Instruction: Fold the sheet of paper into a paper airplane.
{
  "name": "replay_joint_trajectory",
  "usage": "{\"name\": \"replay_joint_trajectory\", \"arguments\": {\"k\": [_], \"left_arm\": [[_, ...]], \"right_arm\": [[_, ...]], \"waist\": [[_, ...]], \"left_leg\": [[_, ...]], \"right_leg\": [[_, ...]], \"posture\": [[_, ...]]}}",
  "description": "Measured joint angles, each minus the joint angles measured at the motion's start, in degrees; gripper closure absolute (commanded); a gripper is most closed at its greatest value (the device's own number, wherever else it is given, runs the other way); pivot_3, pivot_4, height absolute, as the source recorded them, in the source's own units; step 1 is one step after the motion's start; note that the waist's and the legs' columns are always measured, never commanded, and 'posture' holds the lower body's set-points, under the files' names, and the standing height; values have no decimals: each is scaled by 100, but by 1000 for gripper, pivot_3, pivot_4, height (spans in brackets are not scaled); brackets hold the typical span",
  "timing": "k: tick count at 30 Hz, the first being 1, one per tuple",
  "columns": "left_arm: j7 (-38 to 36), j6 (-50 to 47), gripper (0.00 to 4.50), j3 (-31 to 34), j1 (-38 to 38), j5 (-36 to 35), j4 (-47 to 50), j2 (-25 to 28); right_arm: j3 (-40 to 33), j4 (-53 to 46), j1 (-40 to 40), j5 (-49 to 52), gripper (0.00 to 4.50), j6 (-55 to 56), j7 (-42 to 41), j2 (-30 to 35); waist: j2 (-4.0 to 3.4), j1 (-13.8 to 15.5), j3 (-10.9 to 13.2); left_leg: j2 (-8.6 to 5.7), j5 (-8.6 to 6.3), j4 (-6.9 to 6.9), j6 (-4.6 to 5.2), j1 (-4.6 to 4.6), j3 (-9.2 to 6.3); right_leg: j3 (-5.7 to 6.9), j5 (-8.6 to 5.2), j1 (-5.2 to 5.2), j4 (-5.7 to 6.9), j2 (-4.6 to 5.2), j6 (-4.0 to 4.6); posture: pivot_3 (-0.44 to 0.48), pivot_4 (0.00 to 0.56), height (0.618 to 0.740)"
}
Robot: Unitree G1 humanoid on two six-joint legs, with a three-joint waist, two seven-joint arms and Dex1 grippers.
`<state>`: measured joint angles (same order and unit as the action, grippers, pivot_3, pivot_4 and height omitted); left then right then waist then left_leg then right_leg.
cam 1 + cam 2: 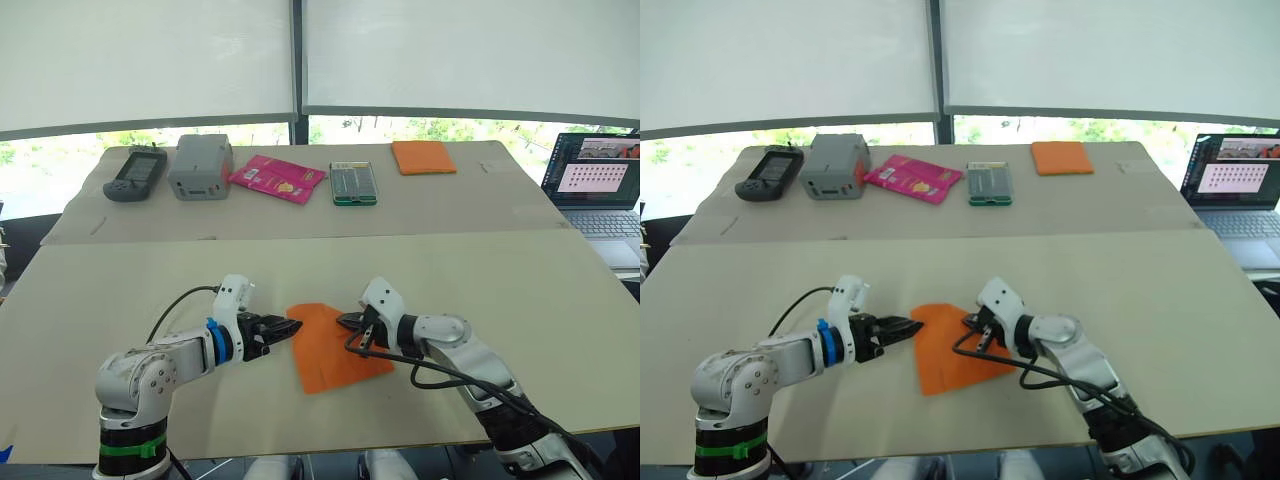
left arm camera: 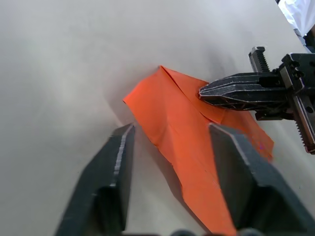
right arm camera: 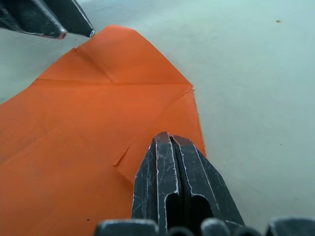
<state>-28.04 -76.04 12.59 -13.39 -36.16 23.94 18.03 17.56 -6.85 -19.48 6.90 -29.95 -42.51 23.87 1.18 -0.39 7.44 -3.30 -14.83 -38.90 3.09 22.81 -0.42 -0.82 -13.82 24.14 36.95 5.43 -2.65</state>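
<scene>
Sheet of paper [image 1: 335, 347]: lies flat on the near table [image 1: 120, 300], partly folded with a pointed far corner, between both grippers.
Right gripper [image 1: 350, 321]: fingers closed together, tips pressing down on the paper's far right part.
Left gripper [image 1: 288, 327]: jaws parted, straddling the paper's left edge.
Far table: orange pad [image 1: 423, 157], pink packet [image 1: 277, 178].
</scene>
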Motion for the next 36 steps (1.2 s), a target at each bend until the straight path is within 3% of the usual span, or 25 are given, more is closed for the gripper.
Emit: {"name": "replay_joint_trajectory", "arguments": {"k": [4,17,23,36], "left_arm": [[90,93,4483,-55,-189,2,-314,-37],[-77,470,4483,-336,-607,-94,-820,139],[-452,1212,4483,-898,-884,147,-1003,569],[-703,1621,4483,-1858,-672,460,-925,800]], "right_arm": [[-13,-40,21,0,4500,-24,55,0],[-50,-177,126,10,4500,-64,233,-18],[-252,-176,-16,130,4500,-347,435,-252],[-681,-392,-177,423,4500,-797,439,-229]], "waist": [[0,13,0],[0,33,0],[-2,38,5],[-4,29,7]], "left_leg": [[0,0,0,1,3,0],[-1,0,0,-1,5,0],[-2,4,0,-6,16,-1],[-1,3,4,-4,28,-5]], "right_leg": [[0,0,2,-1,1,0],[-2,0,3,-4,13,0],[-3,1,11,-8,21,1],[-6,1,17,-16,21,1]], "posture": [[0,150,740],[0,150,740],[0,150,740],[0,150,740]]}}
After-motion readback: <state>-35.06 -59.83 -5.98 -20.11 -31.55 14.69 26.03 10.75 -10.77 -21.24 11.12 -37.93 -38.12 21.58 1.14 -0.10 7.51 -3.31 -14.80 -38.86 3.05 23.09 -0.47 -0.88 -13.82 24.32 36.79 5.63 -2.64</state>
